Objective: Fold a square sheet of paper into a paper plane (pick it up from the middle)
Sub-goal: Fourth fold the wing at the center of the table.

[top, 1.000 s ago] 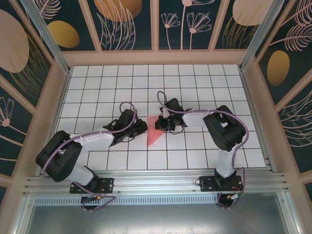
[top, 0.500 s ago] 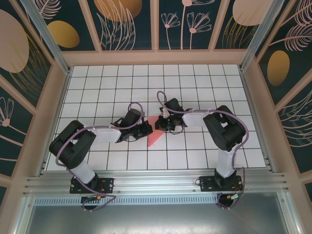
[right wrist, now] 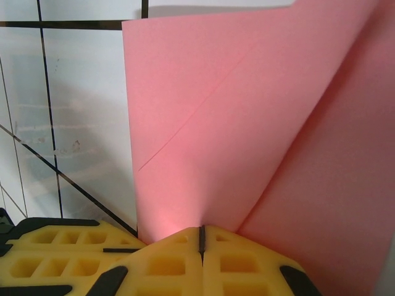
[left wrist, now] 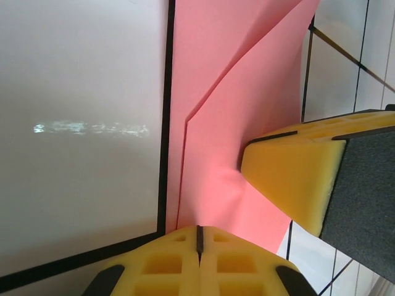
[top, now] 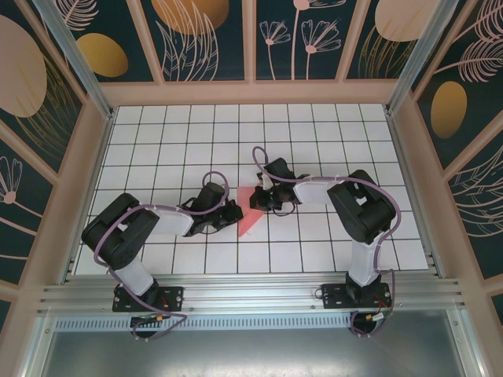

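Creased salmon-pink paper sheet (top: 247, 221) lies lengthwise near-far between our closed left gripper (left wrist: 197, 235) and closed right gripper (right wrist: 200, 235), tips touching, pinch unclear.

Bright, even overhead light flooding white gridded tabletop (top: 157, 149). Glare streak smearing across glossy tile left of creased salmon-pink paper sheet (left wrist: 247, 92). Paper's right-hand flap showing darker, shaded, in right wrist view.
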Tool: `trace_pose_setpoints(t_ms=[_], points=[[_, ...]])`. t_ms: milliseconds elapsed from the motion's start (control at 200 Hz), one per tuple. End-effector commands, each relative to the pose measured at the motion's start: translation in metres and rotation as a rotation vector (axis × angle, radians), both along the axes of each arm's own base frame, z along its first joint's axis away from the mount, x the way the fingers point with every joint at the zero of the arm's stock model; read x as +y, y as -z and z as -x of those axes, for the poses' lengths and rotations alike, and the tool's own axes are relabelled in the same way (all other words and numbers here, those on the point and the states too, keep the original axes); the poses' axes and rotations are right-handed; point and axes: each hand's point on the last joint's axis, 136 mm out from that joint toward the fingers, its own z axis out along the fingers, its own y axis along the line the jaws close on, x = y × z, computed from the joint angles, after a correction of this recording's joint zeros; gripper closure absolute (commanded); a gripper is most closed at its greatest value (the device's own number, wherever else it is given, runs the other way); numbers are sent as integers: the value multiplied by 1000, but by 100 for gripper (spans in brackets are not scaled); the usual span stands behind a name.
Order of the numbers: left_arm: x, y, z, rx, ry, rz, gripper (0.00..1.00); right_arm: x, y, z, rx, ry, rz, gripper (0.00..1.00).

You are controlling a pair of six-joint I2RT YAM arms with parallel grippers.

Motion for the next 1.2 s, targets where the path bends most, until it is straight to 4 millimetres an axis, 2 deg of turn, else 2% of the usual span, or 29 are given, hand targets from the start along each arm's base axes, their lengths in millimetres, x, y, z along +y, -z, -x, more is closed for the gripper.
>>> trace_pose_setpoints(t_ms=[0, 200, 330, 445, 821, 851, 986, 1121, 1191], points=[[15, 33, 17, 94, -20, -54, 97, -5, 8, 1, -1, -5, 63, 95], [18, 35, 26, 111, -27, -25, 97, 7, -40, -7, -78, -9, -31, 94], [14, 32, 26, 107, -18, -4, 97, 12, -51, 2, -63, -14, -79, 94], [13, 30, 25, 100, -15, 2, 97, 14, -38, 12, -25, -6, -68, 95], [12, 25, 22, 87, -22, 6, 96, -2, 25, 23, 54, 29, 70, 97], [10, 14, 18, 62, -23, 26, 96, -6, 29, 24, 56, 32, 86, 98], [6, -5, 9, 18, -37, 43, 95, -9, 30, 26, 35, 13, 98, 98], [3, -32, -13, -59, -54, 12, 92, -10, 27, 26, 12, -5, 98, 98], [5, -36, -23, -74, -63, -23, 91, -9, 24, 25, 3, -11, 95, 98]])
